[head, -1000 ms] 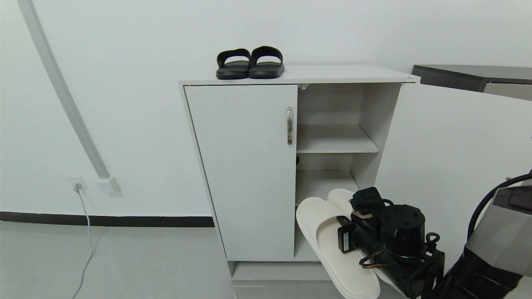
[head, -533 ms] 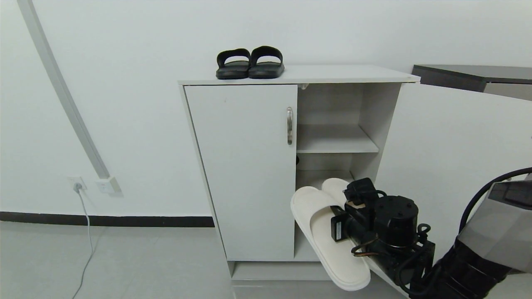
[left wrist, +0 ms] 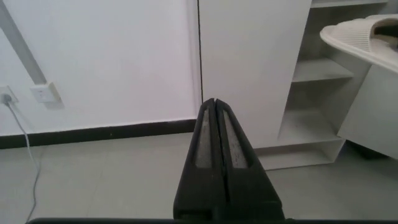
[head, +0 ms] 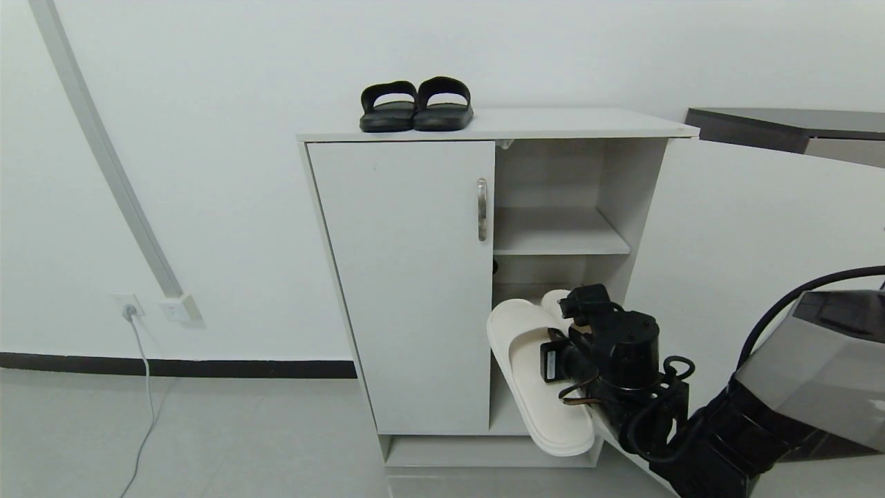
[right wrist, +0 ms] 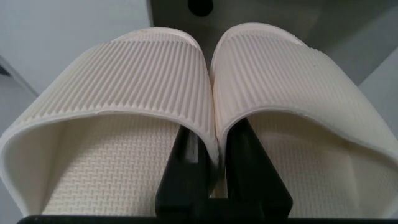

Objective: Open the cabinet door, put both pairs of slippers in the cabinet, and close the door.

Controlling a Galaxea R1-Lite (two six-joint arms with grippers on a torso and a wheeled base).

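- So, step one looks done: the cabinet (head: pixel 498 124) has its right door (head: pixel 747 242) swung wide open at the right of the head view. The left door (head: pixel 404 277) is shut.
- The right gripper (right wrist: pixel 212 158) has its jaws pinching the white slippers (head: pixel 532 366) where their inner edges meet. The two ribbed straps sit pressed side by side in the right wrist view.
- The white slippers are lower centre-right in the head view, toes just at the cabinet opening near the lower shelf (head: pixel 518 290). Their heels hang out and down toward the floor.
- I can't tell whether the toes touch the shelf. The pair is not set down, so I judge this as mid-insert.
- The black slippers (head: pixel 416 105) sit together on the cabinet top, upper centre of the head view, well apart from both arms. That pair looks untouched.
- The left gripper (left wrist: pixel 214 143) has its jaws pressed together, holding nothing. It points forward, toward the cabinet and wall.
- Left to do, by my judgement: push the white pair in and let go, fetch the black pair and shelve it, then swing the right door shut.
- Roughly a third of the way along.
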